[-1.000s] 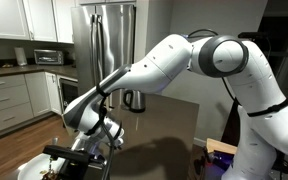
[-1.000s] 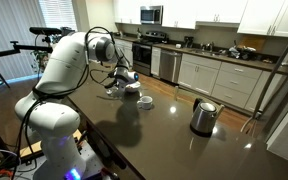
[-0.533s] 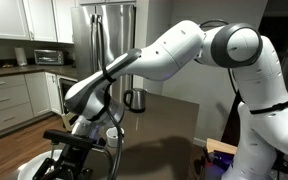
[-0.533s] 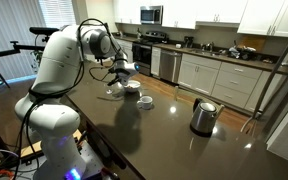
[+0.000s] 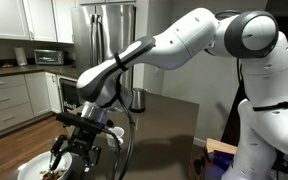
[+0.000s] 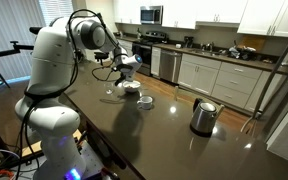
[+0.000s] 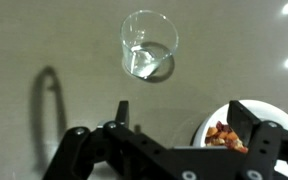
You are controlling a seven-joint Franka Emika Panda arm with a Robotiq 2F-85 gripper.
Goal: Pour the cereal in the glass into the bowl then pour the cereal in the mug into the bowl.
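Dark and shiny, the surface point(image 6: 169, 135) fills the middle of a kitchen, with white cabinets point(image 6: 224, 75) along the far wall. On the left in an exterior view stands the big white arm point(image 6: 54, 70), bent over the far end of the surface. Its hand point(image 6: 124, 68) hangs in the air above three small things and touches none of them. Under it, from left to right, are the glass point(image 6: 111, 92), the bowl point(image 6: 132, 88) and the mug point(image 6: 145, 101), all close together. The mug is small and white, and I cannot tell what is inside it. Farther right, well apart from them, stands a steel kettle point(image 6: 204, 116). In the wrist view the glass point(image 7: 149, 58) stands upright and clear near the top. Below it the hand point(image 7: 189, 118) is open, its two black fingers point(image 7: 121, 112) spread wide with nothing between them. At the lower right sits the white bowl point(image 7: 212, 122), and the orange and red cereal lies in a heap inside it. The glass and the bowl do not touch. In an exterior view the bowl point(image 5: 29, 168) shows at the bottom left, the open hand point(image 5: 79, 148) hangs just above and beside it, and a tall steel fridge point(image 5: 109, 40) stands behind.
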